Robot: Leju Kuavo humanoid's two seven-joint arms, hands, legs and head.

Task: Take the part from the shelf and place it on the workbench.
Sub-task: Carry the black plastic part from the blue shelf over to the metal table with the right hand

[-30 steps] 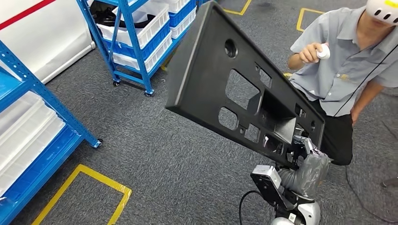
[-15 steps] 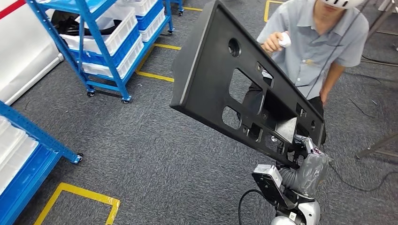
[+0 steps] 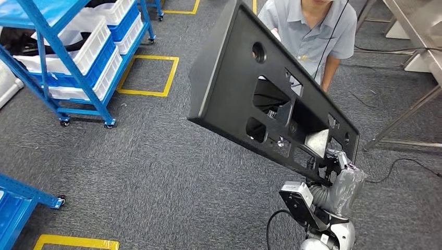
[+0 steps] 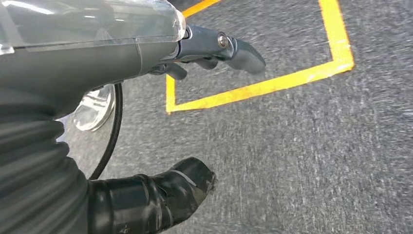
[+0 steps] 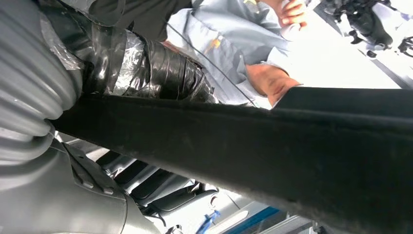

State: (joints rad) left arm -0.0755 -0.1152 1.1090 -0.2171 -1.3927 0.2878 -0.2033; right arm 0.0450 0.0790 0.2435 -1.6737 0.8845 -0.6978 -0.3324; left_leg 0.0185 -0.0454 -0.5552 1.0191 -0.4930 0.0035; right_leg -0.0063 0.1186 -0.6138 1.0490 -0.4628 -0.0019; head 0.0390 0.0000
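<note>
The part (image 3: 229,78) is a large black flat panel with several cut-outs, held tilted above the floor in the head view. My right hand (image 3: 344,182), wrapped in grey cover and tape, grips the panel's lower right corner. In the right wrist view the taped thumb (image 5: 146,63) presses on the panel's dark edge (image 5: 292,146), with the fingers underneath. In the left wrist view my left hand (image 4: 87,53) hangs over grey carpet with its fingers (image 4: 234,48) and thumb (image 4: 165,190) apart and nothing between them.
A person in a grey shirt (image 3: 307,31) stands just behind the panel. A blue wheeled rack with white bins (image 3: 78,52) is at the left, and another blue shelf corner (image 3: 21,198) at the lower left. The metal workbench (image 3: 417,26) and its leg (image 3: 406,114) are at the right. A cable (image 3: 401,161) lies on the carpet.
The camera has turned right: racks and person slid left in the picture and the workbench came into view. The panel stays in my right hand at the same tilt.
</note>
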